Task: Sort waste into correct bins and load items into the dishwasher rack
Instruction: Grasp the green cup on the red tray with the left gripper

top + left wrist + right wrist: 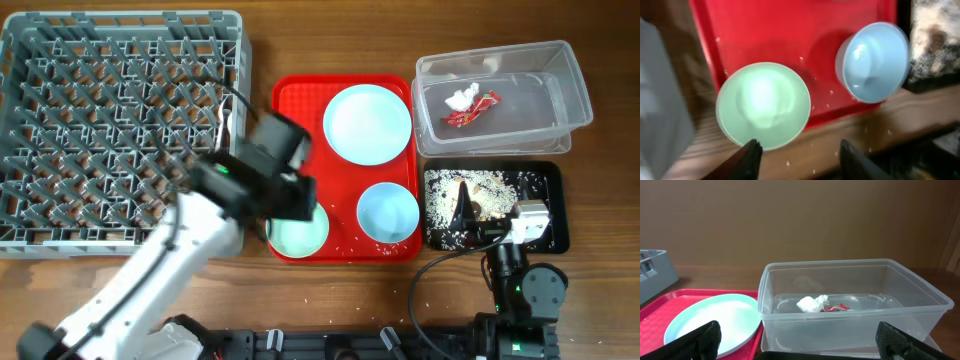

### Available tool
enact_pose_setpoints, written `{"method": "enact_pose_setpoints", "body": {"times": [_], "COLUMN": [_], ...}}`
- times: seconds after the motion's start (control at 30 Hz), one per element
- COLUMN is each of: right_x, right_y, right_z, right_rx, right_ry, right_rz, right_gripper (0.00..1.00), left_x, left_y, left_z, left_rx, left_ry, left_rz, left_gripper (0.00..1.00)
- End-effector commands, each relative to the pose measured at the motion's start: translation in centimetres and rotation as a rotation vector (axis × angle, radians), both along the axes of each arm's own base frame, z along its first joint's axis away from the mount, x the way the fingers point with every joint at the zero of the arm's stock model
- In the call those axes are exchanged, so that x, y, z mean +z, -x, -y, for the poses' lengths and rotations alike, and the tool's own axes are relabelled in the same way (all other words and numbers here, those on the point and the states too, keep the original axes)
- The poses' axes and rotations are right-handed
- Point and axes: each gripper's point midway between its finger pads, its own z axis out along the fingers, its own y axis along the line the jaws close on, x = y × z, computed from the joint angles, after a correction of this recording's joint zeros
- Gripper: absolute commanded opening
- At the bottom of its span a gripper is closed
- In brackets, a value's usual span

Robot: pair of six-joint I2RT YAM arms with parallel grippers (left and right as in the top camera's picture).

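Observation:
The grey dishwasher rack [120, 130] stands at the left. The mint-green bowl [300, 235] [763, 105], the pale blue bowl [388, 212] [875, 62] and the pale blue plate [367, 122] [710, 317] sit on the red serving tray. The clear tub [560, 75] [850, 325] holds the white tissue wad [458, 99] [811, 303] and the red wrapper [472, 113] [839, 307]. The black tray [555, 235] holds rice crumbs and brown scraps [480, 190]. My left gripper [298, 203] [802, 160] is open and empty over the mint-green bowl's near rim. My right gripper [464, 205] [800, 347] is open and empty over the black tray. A pale spoon or fork shows at the rack's right side; the cup is out of view.
The red serving tray [295, 100] [790, 30] lies between the rack and the bins. White crumbs are scattered on the wooden table [380, 290] in front of it. My left arm crosses the table's front left and hides part of the mint-green bowl.

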Motion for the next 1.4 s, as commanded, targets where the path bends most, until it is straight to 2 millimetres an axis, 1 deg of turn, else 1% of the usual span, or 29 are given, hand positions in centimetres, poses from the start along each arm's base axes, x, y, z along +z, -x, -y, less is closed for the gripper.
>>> {"method": "enact_pose_setpoints", "body": {"times": [0.0,0.07,0.13,0.17,0.2,0.23,0.3,0.33,0.4,0.47,0.53,0.57,0.6,0.67,0.7,0.73,0.8,0.87,0.9,0.97,1.03,1.1,1.17,1.2,1.23,1.3,1.33,1.37], "right_x": [0.1,0.2,0.2,0.2,0.2,0.2,0.2,0.2,0.2,0.1,0.2,0.2,0.1,0.2,0.2,0.2,0.2,0.2,0.2,0.2,0.2,0.2,0.2,0.2,0.2,0.2,0.2,0.2], "right_y": [0.0,0.0,0.0,0.0,0.0,0.0,0.0,0.0,0.0,0.0,0.0,0.0,0.0,0.0,0.0,0.0,0.0,0.0,0.0,0.0,0.0,0.0,0.0,0.0,0.0,0.0,0.0,0.0], "right_z": [-0.2,-0.2,-0.2,-0.2,-0.2,-0.2,-0.2,-0.2,-0.2,-0.2,-0.2,-0.2,-0.2,-0.2,-0.2,-0.2,-0.2,-0.2,-0.2,-0.2,-0.2,-0.2,-0.2,-0.2,-0.2,-0.2,-0.2,-0.2], "right_rx": [0.015,0.015,0.015,0.015,0.015,0.015,0.015,0.015,0.015,0.015,0.015,0.015,0.015,0.015,0.015,0.015,0.015,0.015,0.015,0.015,0.015,0.015,0.015,0.015,0.015,0.015,0.015,0.015], "right_ry": [-0.003,-0.003,-0.003,-0.003,-0.003,-0.003,-0.003,-0.003,-0.003,-0.003,-0.003,-0.003,-0.003,-0.003,-0.003,-0.003,-0.003,-0.003,-0.003,-0.003,-0.003,-0.003,-0.003,-0.003,-0.003,-0.003,-0.003,-0.003], "right_rz": [0.009,0.009,0.009,0.009,0.009,0.009,0.009,0.009,0.009,0.009,0.009,0.009,0.009,0.009,0.009,0.009,0.009,0.009,0.009,0.009,0.009,0.009,0.009,0.009,0.009,0.009,0.009,0.009], "right_gripper": [1.00,1.00,1.00,1.00,1.00,1.00,1.00,1.00,1.00,1.00,1.00,1.00,1.00,1.00,1.00,1.00,0.99,1.00,1.00,1.00,1.00,1.00,1.00,1.00,1.00,0.99,1.00,1.00], "left_x": [-4.1,-5.3,-6.4,-7.4,-8.8,-9.9,-12.2,-12.7,-12.7,-12.0,-9.4,-7.8,-6.6,-5.6,-5.5,-5.7,-7.8,-10.1,-11.0,-11.7,-11.9,-12.3,-13.0,-13.3,-13.5,-13.3,-12.8,-11.5], "left_y": [1.4,1.8,2.3,2.3,2.6,2.8,3.1,3.0,3.0,2.9,2.6,2.2,1.9,1.0,0.7,0.5,0.8,1.2,1.3,0.8,0.3,0.4,0.4,0.6,1.0,0.7,0.5,0.0], "left_z": [-0.1,1.2,3.5,4.9,5.6,5.6,5.2,5.2,5.2,5.2,5.1,4.6,3.4,0.0,-1.9,-3.0,-5.2,-6.3,-6.8,-7.1,-6.5,-5.8,-5.6,-5.8,-5.9,-5.8,-5.7,-5.3], "left_rx": [0.154,0.139,0.095,0.066,0.045,0.060,0.080,0.082,0.082,0.083,0.094,0.105,0.131,0.202,0.244,0.272,0.333,0.365,0.378,0.408,0.403,0.391,0.368,0.367,0.338,0.312,0.310,0.286], "left_ry": [-0.125,-0.109,-0.076,-0.074,-0.093,-0.122,-0.182,-0.193,-0.192,-0.182,-0.144,-0.128,-0.138,-0.214,-0.260,-0.279,-0.326,-0.335,-0.340,-0.306,-0.269,-0.244,-0.251,-0.264,-0.280,-0.276,-0.274,-0.267], "left_rz": [-0.018,-0.034,-0.045,-0.041,-0.055,-0.079,-0.126,-0.127,-0.127,-0.120,-0.096,-0.073,-0.045,-0.004,-0.008,-0.025,-0.080,-0.127,-0.133,-0.135,-0.137,-0.159,-0.172,-0.186,-0.199,-0.186,-0.184,-0.169], "left_gripper": [0.43,0.43,0.42,0.42,0.38,0.37,0.29,0.28,0.27,0.26,0.28,0.31,0.35,0.37,0.38,0.37,0.37,0.37,0.37,0.36,0.31,0.28,0.26,0.24,0.17,0.04,0.04,0.04]}}
